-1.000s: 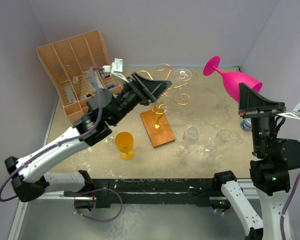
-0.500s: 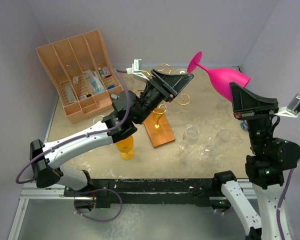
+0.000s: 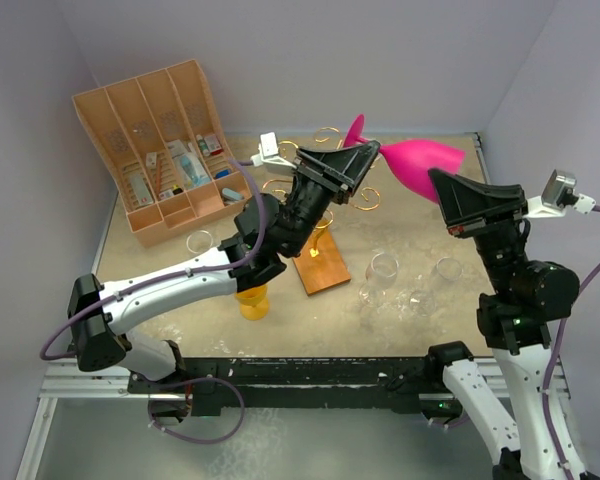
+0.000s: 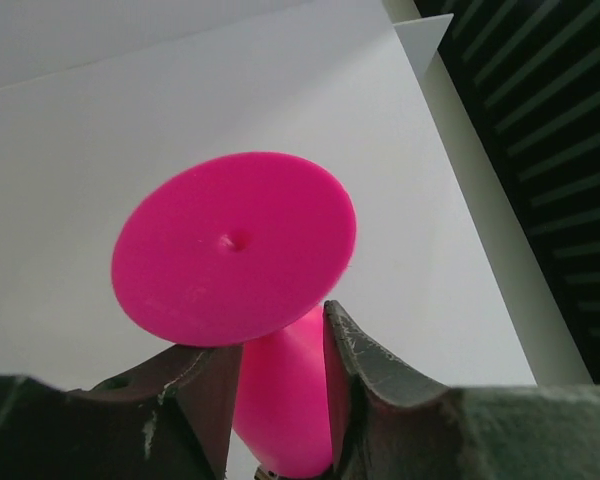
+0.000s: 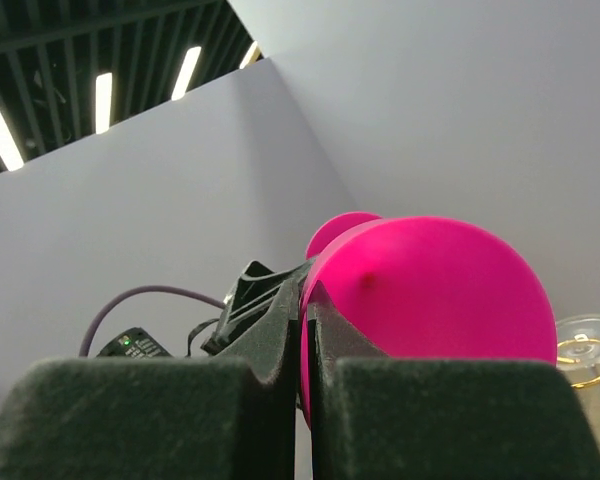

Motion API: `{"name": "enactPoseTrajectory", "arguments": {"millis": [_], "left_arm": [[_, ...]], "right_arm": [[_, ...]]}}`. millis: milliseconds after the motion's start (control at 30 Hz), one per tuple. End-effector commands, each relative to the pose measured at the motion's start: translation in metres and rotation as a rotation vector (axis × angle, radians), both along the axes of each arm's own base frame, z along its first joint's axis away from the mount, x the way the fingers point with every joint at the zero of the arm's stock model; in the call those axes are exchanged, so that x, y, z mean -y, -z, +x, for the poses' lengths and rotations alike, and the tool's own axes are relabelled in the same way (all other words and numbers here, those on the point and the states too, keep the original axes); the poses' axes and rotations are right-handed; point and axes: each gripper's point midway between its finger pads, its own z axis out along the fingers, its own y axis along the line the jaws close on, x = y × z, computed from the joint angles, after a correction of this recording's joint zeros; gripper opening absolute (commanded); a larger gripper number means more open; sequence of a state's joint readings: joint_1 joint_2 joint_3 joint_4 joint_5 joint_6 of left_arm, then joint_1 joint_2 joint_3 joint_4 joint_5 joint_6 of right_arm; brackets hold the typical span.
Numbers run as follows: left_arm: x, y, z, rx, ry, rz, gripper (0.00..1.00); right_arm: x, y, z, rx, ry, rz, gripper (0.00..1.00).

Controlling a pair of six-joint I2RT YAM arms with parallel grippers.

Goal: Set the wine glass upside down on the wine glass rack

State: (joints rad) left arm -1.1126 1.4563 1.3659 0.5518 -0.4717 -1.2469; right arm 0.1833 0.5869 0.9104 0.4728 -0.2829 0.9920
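The pink wine glass [image 3: 420, 160] lies roughly level in the air above the back of the table, foot to the left. My right gripper [image 3: 442, 187] is shut on the bowl's rim wall, as the right wrist view [image 5: 305, 292] shows. My left gripper [image 3: 366, 158] is closing on the stem just below the foot; in the left wrist view [image 4: 280, 335] the pink stem [image 4: 280, 400] fills the gap between both fingers under the round foot [image 4: 235, 262]. The gold wire rack [image 3: 365, 197] on its brown wooden base [image 3: 320, 265] stands below, partly hidden by my left arm.
A tan organiser box [image 3: 155, 150] stands at the back left. An orange cup [image 3: 250, 300] sits under my left arm. Clear glasses stand on the table right of the rack base [image 3: 382, 268], further right [image 3: 448, 270], and near the box [image 3: 200, 241].
My right arm swung the pink glass left and down to near level. My left arm rose and moved right until its fingers came around the stem.
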Motion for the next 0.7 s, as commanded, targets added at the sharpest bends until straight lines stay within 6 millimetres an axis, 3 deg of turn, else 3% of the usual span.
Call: {"name": "enactPoseTrajectory", "arguments": {"millis": [0,333,667], "left_arm": [[-0.043,-0.035,0.0,0.0,-0.077,-0.22,0.33],[-0.048,-0.041,0.001,0.004,-0.106,-0.207,0.27],[-0.051,-0.048,0.001,0.022,-0.115,-0.257,0.16]], "right_arm": [[-0.015,-0.016,-0.033,0.132,-0.108,-0.054,0.0],[-0.033,-0.002,-0.05,0.173,-0.191,-0.189,0.0],[-0.036,0.004,-0.049,0.14,-0.21,-0.215,0.0]]}}
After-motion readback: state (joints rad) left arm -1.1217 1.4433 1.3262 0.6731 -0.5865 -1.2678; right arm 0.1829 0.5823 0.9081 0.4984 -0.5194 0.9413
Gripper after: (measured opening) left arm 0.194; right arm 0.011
